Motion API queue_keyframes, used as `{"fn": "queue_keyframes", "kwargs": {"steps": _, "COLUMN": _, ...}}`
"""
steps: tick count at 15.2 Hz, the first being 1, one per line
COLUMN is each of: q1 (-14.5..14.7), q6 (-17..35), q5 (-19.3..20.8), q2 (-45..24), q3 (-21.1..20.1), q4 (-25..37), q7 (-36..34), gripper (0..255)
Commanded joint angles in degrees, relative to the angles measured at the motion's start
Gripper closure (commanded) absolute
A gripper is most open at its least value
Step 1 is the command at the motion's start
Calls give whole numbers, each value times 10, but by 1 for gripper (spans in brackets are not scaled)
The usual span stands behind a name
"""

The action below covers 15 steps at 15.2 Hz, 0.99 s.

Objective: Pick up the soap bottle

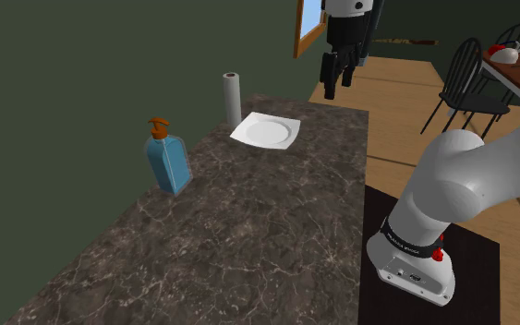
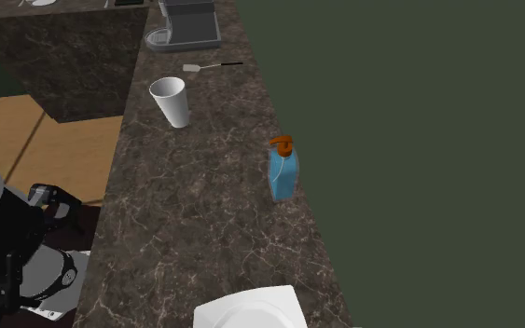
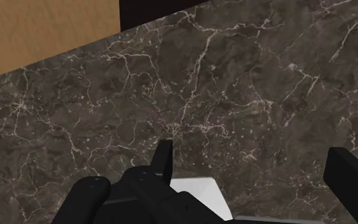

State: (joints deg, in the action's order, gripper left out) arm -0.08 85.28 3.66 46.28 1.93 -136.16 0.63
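The soap bottle [image 1: 167, 159] is blue with an orange pump and stands upright on the dark marble counter [image 1: 276, 222], near the wall edge. In the second exterior view the soap bottle [image 2: 283, 171] stands alone at mid-counter. My black gripper [image 1: 337, 70] hangs high above the counter's far end, beyond the white plate [image 1: 267, 131] and well away from the bottle. In the wrist view the gripper [image 3: 257, 172] is open, fingers [image 3: 164, 159] apart over bare marble, with a corner of the plate [image 3: 196, 191] below them.
A paper towel roll [image 1: 233, 96] stands behind the plate. A white cup [image 2: 172, 102], a utensil [image 2: 212, 66] and a coffee machine [image 2: 186, 26] sit further along the counter. Black chairs [image 1: 465, 88] and a table stand on the wooden floor beside it.
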Motion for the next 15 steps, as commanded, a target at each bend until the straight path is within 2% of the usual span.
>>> {"fn": "queue_keyframes", "kwargs": {"steps": 1, "q1": 0, "q6": 0, "q5": 0, "q2": 0, "q3": 0, "q4": 0, "q7": 0, "gripper": 0}}
{"fn": "queue_keyframes", "kwargs": {"steps": 8, "q1": 24, "q6": 63, "q5": -43, "q2": -112, "q3": -56, "q4": 55, "q7": -62, "gripper": 0}}
{"fn": "queue_keyframes", "kwargs": {"steps": 15, "q1": 41, "q6": 110, "q5": -62, "q2": -236, "q3": -107, "q4": 142, "q7": -121, "gripper": 0}}
